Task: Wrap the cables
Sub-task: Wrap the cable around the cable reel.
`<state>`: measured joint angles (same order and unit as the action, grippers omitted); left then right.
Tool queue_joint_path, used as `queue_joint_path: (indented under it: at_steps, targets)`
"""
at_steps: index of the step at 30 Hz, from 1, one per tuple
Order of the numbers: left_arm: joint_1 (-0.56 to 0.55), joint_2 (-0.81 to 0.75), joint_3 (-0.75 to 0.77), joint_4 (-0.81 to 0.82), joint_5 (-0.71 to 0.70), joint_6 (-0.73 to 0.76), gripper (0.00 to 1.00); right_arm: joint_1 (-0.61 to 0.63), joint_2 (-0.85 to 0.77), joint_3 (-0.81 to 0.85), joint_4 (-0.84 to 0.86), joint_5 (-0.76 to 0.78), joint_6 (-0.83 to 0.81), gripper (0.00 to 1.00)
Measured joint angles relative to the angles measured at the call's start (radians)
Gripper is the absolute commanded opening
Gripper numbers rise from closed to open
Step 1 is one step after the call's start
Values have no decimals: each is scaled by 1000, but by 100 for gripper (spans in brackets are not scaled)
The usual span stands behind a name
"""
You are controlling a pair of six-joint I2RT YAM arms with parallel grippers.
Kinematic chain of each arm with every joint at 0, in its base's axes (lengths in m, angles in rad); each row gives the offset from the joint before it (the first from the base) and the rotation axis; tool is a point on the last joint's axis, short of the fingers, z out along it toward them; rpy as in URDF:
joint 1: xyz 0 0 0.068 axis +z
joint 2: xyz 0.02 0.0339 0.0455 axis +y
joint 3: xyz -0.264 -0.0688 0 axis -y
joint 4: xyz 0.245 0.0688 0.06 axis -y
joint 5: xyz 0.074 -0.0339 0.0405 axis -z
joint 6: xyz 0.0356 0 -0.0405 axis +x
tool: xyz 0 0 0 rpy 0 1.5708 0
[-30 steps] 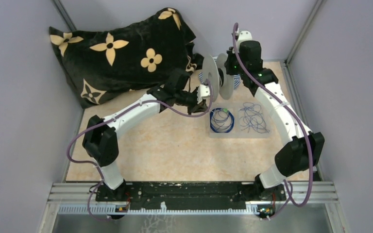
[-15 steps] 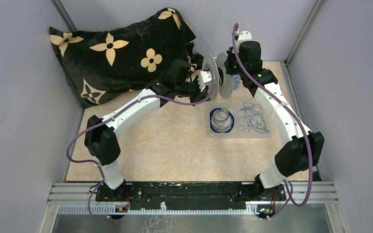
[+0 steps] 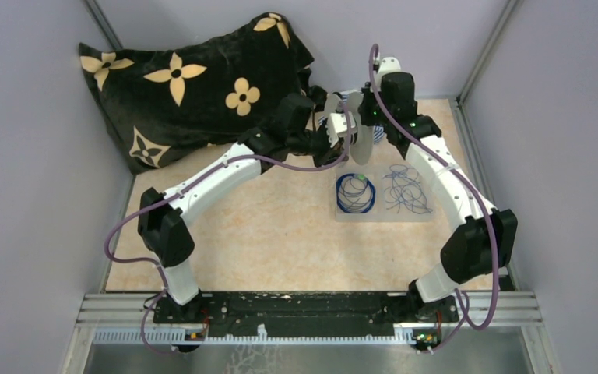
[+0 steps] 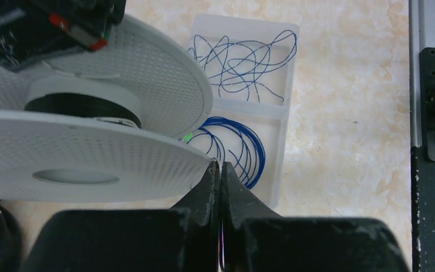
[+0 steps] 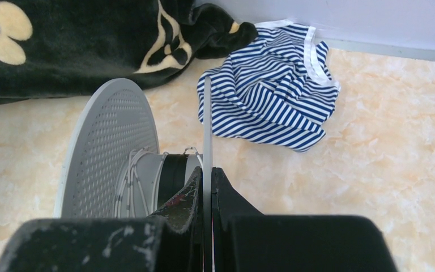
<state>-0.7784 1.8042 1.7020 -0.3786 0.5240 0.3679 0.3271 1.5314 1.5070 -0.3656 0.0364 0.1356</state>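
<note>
Step in hand: spool point(image 3: 350, 125) held up for winding. Right pincer point(image 5: 207, 173) clamps the spool's flange edge. Left pincer point(image 4: 220, 169) is closed tight beside the spool; contents cannot be told. The cables point(image 4: 259, 152) lie in a tray point(image 4: 290, 68) beneath the spool. Next move, by judgement, calls for feeding a cable end onto the hub point(image 5: 147, 170).

The left gripper point(image 3: 333, 134) stands further toward 2 o'clock than one second ago, closer against the spool point(image 3: 356, 125). The left arm point(image 3: 226, 173) reaches further out. The spool's left disc shows less, partly hidden by the left gripper.
</note>
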Motion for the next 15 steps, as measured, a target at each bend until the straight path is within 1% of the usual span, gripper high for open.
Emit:
queue_joint_path:
  at_steps: [4, 11, 15]
  targets:
    - [-12, 0, 26, 7, -15, -3, 0, 0, 0, -16, 3, -5, 0, 0]
    - [-12, 19, 76, 7, -98, -39, 0, 0, 0, -62, 24, -8, 0, 0]
    - [-14, 37, 104, -9, -155, -43, 3, -1, -1, -77, 44, 0, -3, 0]
